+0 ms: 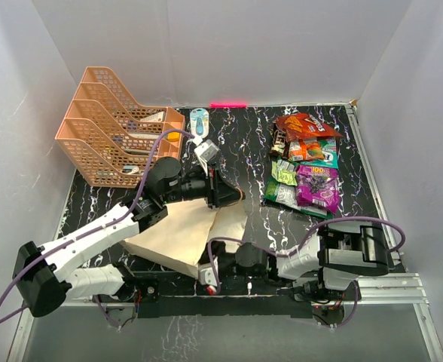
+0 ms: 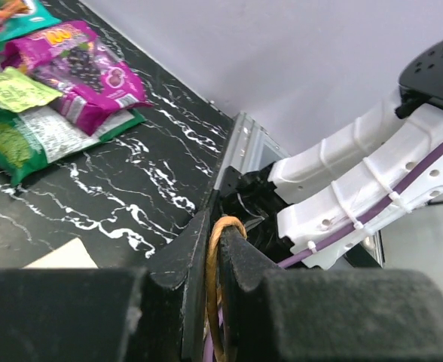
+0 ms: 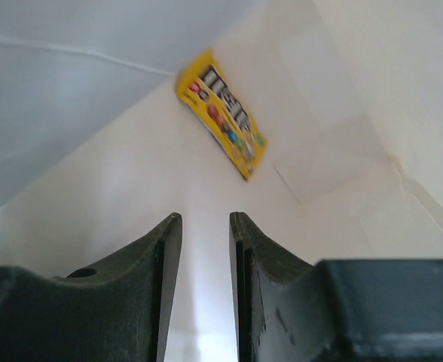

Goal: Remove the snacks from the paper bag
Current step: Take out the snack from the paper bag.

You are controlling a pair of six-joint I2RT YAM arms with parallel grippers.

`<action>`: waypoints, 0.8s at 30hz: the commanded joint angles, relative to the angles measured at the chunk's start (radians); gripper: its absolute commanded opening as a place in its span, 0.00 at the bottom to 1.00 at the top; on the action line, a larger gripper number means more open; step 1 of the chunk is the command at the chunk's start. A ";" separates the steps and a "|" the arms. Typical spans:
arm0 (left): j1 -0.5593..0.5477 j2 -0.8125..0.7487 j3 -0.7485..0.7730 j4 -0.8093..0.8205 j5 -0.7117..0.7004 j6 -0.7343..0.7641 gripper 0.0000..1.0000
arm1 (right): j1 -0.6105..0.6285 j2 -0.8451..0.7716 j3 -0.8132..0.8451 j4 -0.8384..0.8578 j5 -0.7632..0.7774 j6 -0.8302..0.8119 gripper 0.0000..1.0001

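Note:
The beige paper bag (image 1: pixel 175 235) lies on its side at the near middle of the table. My left gripper (image 1: pixel 231 194) is shut on its brown cord handle (image 2: pixel 215 249) and holds the mouth up. My right arm reaches into the bag from the right, so its gripper is hidden in the top view. In the right wrist view my right gripper (image 3: pixel 205 220) is open and empty inside the bag (image 3: pixel 334 158). A yellow candy packet (image 3: pixel 223 113) lies ahead of it, apart from the fingers. Several snacks lie at the right: an orange-red chip bag (image 1: pixel 306 125), a purple pouch (image 1: pixel 317 187) and green packets (image 1: pixel 285 194).
A peach tiered tray rack (image 1: pixel 108 139) stands at the back left. A small blue-and-white object (image 1: pixel 200 120) lies next to it. The purple pouch (image 2: pixel 78 72) and green packets (image 2: pixel 18 139) also show in the left wrist view. White walls enclose the table.

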 commanded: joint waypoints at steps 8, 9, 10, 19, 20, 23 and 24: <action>-0.036 -0.328 0.018 -0.396 -0.112 0.165 0.07 | 0.117 0.221 0.174 0.260 0.032 0.068 0.37; -0.037 -0.404 -0.003 -0.453 -0.142 0.165 0.07 | 0.117 0.231 0.191 0.251 0.017 0.059 0.38; -0.037 -0.455 -0.022 -0.505 -0.174 0.158 0.07 | 0.116 0.237 0.200 0.246 0.002 0.045 0.39; -0.037 -0.744 -0.089 -0.699 -0.348 0.073 0.07 | -0.022 0.206 0.253 0.091 -0.228 -0.023 0.46; -0.037 -0.745 -0.085 -0.707 -0.350 0.078 0.07 | -0.025 0.210 0.271 0.052 -0.246 -0.051 0.48; -0.037 -0.734 -0.076 -0.721 -0.353 0.088 0.07 | -0.024 0.255 0.335 -0.003 -0.241 -0.086 0.56; -0.037 -0.723 -0.072 -0.722 -0.349 0.092 0.07 | -0.025 0.277 0.352 -0.006 -0.232 -0.088 0.57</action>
